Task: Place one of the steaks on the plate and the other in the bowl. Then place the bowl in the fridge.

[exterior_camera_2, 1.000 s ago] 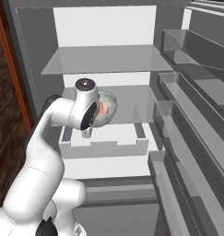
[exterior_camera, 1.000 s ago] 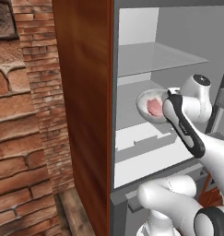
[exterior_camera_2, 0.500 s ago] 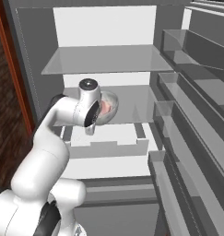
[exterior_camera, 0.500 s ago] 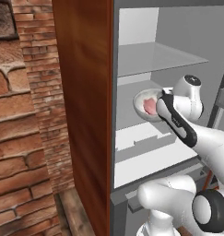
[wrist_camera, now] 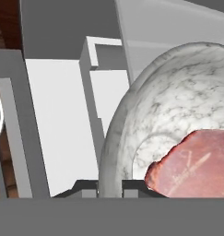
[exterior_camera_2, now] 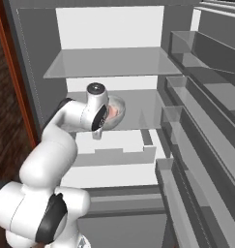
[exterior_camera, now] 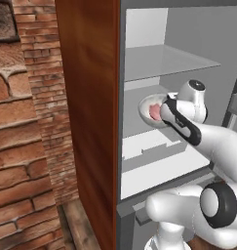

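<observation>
1. Pale grey fridge shelves surround the hand, with the middle shelf just beneath it.
2. Gripper is clamped on the rim of the bowl; a steak lies inside.
3. Over the last second the hand has carried the bowl deeper, so release looks close.

You saw the open fridge with its pale grey inside. The middle shelf was a flat grey board, and the bowl was at its level with one steak lying in it. Whether the bowl rested on that shelf you could not tell. Above it was a glass shelf, below it a white drawer.
</observation>
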You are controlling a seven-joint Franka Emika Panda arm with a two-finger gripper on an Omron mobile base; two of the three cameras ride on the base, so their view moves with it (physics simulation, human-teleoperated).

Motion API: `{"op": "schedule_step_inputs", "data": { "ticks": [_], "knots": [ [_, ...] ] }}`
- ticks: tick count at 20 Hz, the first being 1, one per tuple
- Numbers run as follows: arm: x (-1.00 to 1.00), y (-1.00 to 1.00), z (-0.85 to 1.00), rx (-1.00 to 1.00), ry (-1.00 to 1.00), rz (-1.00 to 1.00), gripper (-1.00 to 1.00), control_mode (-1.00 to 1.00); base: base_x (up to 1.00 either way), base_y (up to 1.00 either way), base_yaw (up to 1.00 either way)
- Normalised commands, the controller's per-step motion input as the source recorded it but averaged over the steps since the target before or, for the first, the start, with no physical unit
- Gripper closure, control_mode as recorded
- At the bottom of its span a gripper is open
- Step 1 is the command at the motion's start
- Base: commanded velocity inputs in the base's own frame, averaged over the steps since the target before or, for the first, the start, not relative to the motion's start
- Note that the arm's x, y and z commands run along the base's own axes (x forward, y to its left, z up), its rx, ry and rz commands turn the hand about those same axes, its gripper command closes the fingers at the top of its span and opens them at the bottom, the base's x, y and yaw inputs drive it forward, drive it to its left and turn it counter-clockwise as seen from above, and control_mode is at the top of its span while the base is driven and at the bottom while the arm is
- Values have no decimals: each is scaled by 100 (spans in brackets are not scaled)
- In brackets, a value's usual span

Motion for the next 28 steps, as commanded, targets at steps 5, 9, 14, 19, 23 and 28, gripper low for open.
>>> {"op": "schedule_step_inputs", "data": {
  "ticks": [5,9,14,19,23,28],
  "knots": [
    [25,0,-21,0,0,0,100,-100,0,0,0],
    [24,0,-20,0,0,0,100,-100,0,0,0],
    [28,0,-18,0,0,0,100,-100,0,0,0],
    [24,0,-7,0,0,0,100,-100,0,0,0],
    [34,0,0,0,0,2,100,-100,0,0,0],
    [24,0,0,0,-2,2,100,-100,0,0,0]
  ]
}}
